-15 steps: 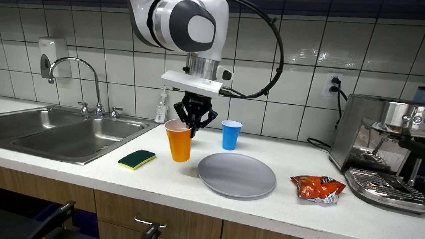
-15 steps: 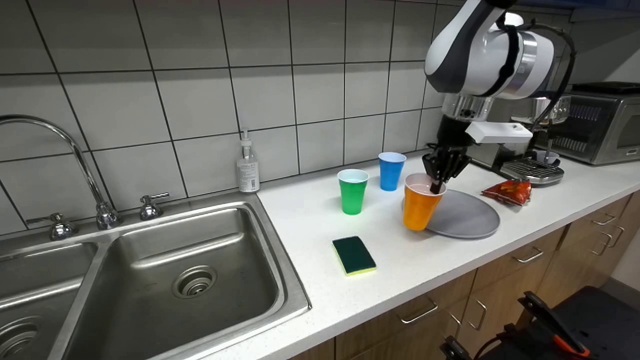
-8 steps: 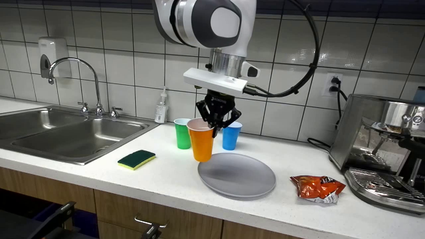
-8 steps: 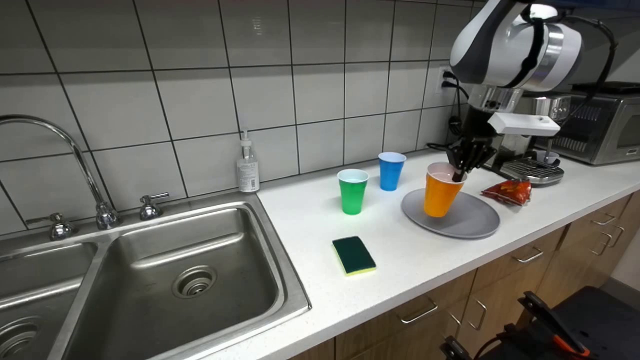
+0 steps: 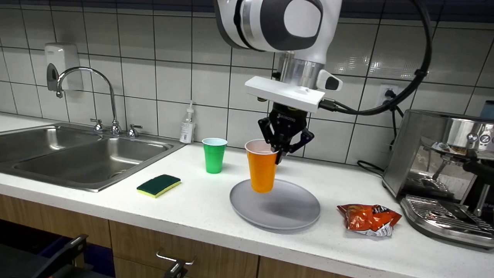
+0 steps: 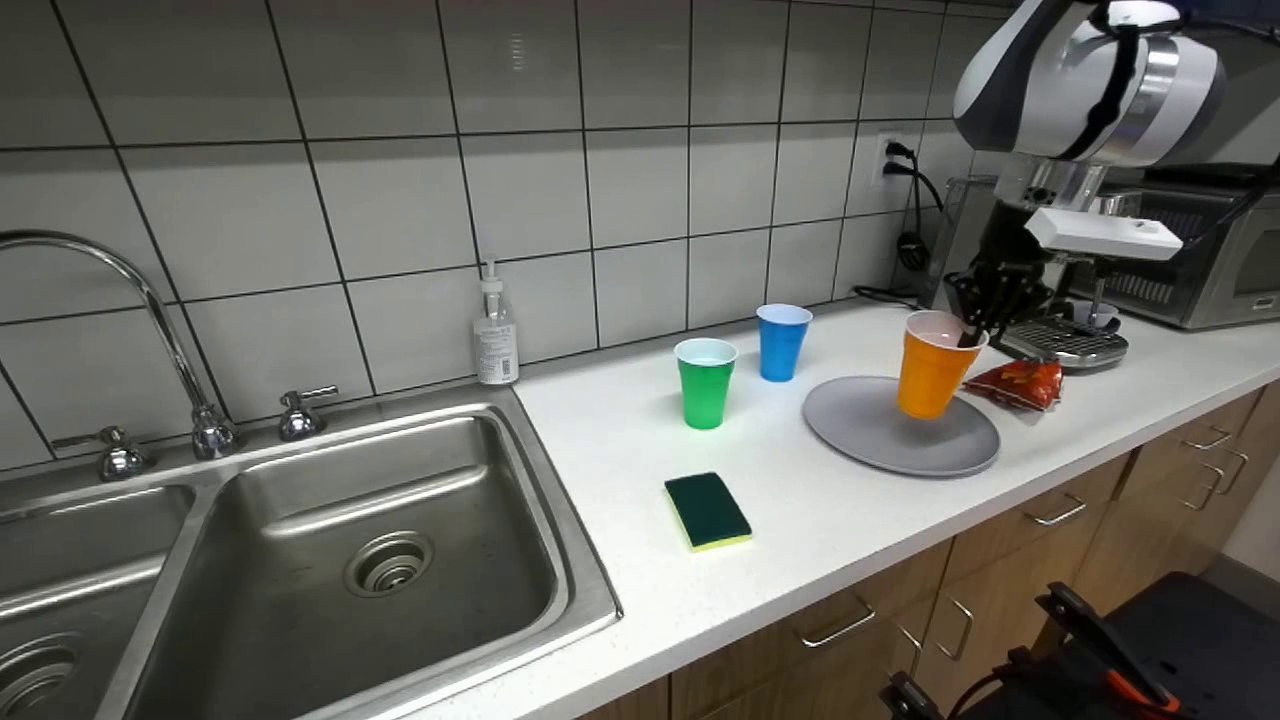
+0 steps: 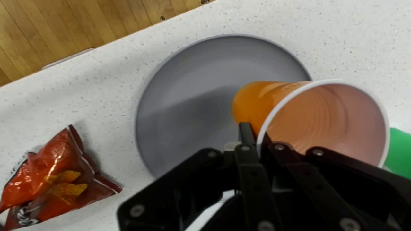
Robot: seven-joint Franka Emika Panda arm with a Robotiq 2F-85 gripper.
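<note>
Pinching an orange cup (image 5: 261, 173) by its rim, the tool (image 7: 256, 136) has its jaws almost fully closed, with one finger inside the cup and one outside. The cup hangs mouth up, slightly tilted, above a gray plate (image 5: 276, 216) on the white worktop (image 5: 193, 208). In an exterior view, a sponge (image 5: 158, 185) lies left of the plate, a green cup (image 5: 214, 156) stands behind the plate to the left, and a red chip bag (image 5: 369, 220) lies to the plate's right. In an exterior view, a blue cup (image 6: 782, 345) stands behind the plate, also leftward.
</note>
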